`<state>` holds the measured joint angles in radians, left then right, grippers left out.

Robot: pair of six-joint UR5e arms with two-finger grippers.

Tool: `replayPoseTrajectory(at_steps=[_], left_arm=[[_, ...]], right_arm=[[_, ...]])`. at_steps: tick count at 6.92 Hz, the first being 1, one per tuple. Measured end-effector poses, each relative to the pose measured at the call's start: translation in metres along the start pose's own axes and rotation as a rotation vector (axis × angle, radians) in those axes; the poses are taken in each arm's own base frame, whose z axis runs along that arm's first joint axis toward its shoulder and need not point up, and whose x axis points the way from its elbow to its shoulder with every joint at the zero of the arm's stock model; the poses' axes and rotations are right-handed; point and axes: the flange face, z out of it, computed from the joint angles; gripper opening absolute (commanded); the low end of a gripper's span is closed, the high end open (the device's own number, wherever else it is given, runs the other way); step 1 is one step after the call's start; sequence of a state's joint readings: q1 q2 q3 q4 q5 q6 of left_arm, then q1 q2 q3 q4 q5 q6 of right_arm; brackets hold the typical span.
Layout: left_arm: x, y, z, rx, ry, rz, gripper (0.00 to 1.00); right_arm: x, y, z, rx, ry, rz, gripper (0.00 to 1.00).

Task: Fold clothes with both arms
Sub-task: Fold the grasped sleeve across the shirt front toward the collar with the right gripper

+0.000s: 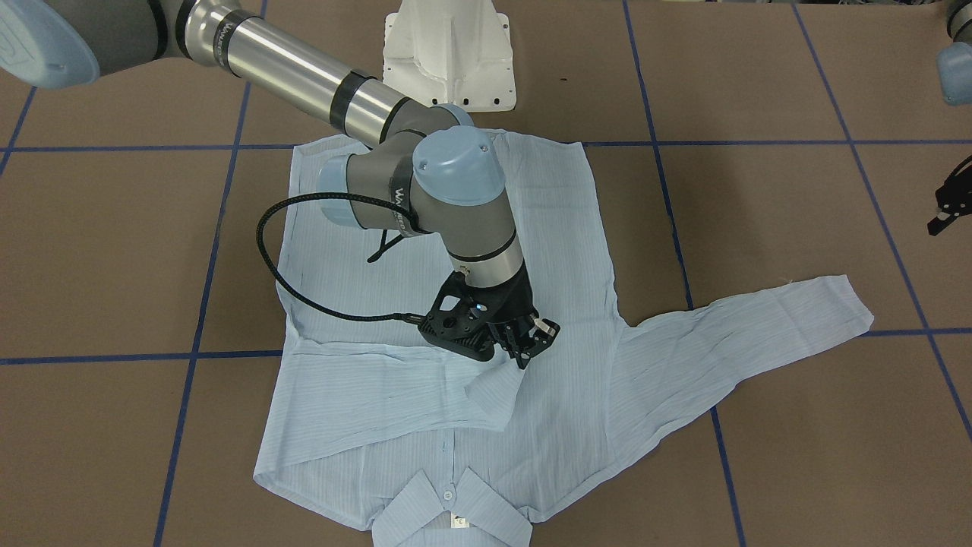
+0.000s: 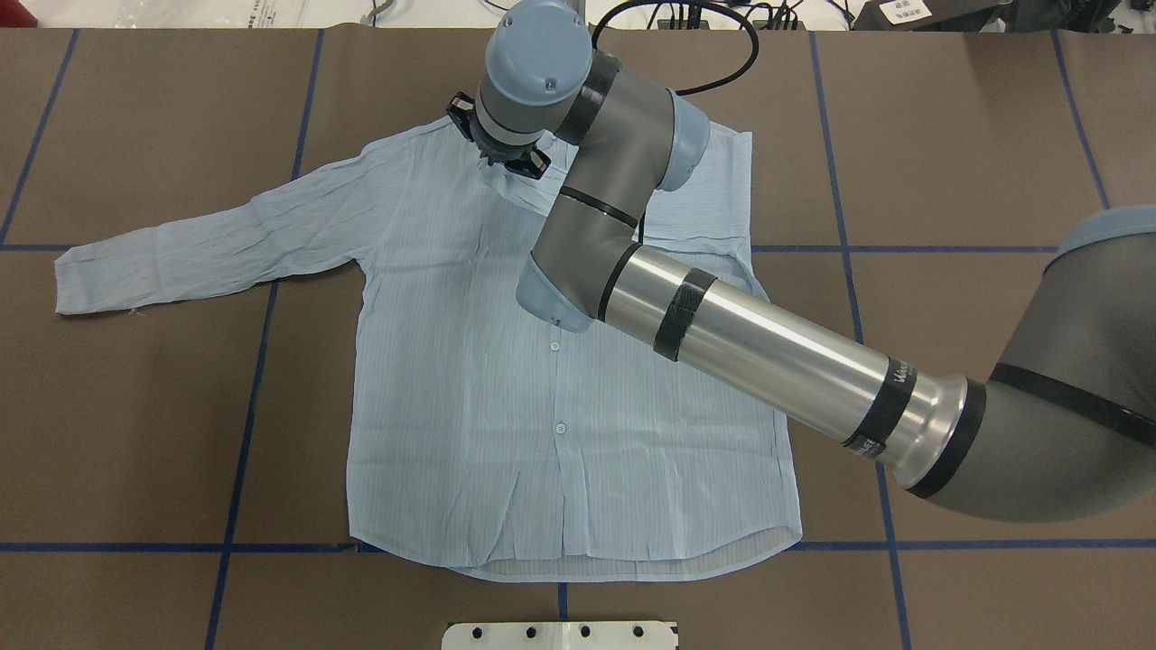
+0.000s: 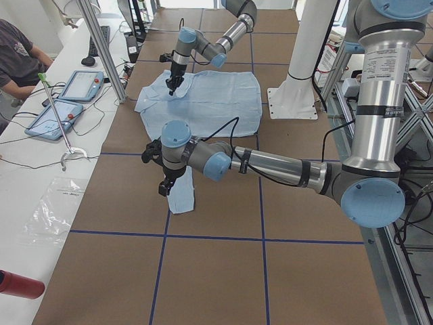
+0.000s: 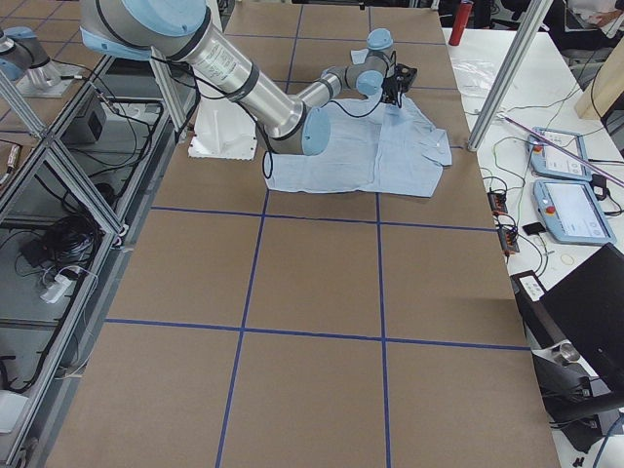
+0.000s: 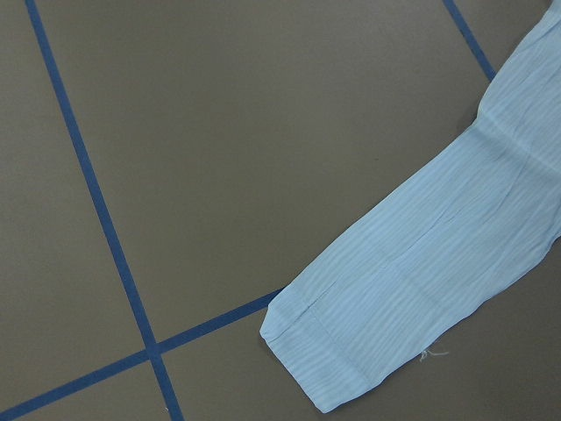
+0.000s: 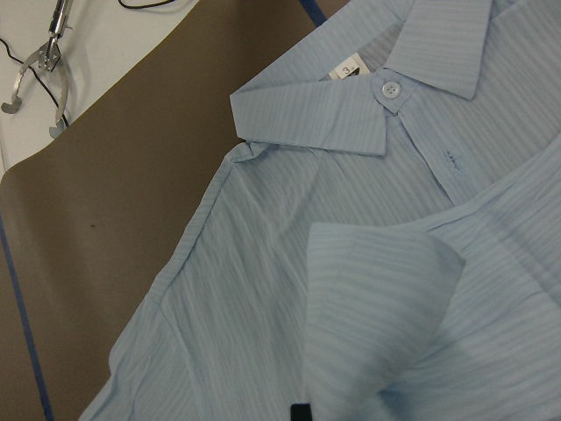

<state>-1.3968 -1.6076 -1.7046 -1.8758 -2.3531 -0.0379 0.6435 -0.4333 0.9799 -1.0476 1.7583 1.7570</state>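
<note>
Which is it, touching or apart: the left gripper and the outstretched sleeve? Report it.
Apart. The front-facing view shows bare table between the left gripper and the sleeve cuff.

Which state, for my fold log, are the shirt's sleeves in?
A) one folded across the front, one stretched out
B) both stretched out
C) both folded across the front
A: one sleeve lies folded across the shirt front; the other sleeve stretches out flat on the table.

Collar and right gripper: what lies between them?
The folded-over sleeve's cuff, held up by the right gripper; the front-facing view shows it.
</note>
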Motion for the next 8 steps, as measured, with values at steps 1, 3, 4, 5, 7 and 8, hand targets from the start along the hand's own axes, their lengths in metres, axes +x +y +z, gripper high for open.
replayPoseTrajectory(at_steps=[1,3,4,5,7,8], left_arm=[[0.000,0.000,0.001,-0.003,0.000,-0.003,1.00],[0.002,0.002,0.023,-0.028,0.013,0.009,1.00],[0.001,0.003,0.044,-0.029,0.026,0.018,1.00],[-0.002,0.009,0.068,-0.028,0.037,-0.028,0.99],[0.003,0.027,0.126,-0.054,0.066,-0.162,0.95],[0.011,0.036,0.150,-0.067,0.075,-0.206,0.91]], right_arm=[[0.000,0.019,0.007,0.021,-0.007,-0.011,1.00],[-0.002,0.062,0.015,0.032,-0.016,-0.003,1.00],[-0.001,0.075,0.012,0.030,-0.017,0.019,1.00],[0.012,0.079,-0.002,0.022,0.003,0.044,1.00],[0.063,0.068,-0.039,0.026,0.049,0.062,1.00],[0.087,0.058,-0.050,0.035,0.053,0.064,1.00]])
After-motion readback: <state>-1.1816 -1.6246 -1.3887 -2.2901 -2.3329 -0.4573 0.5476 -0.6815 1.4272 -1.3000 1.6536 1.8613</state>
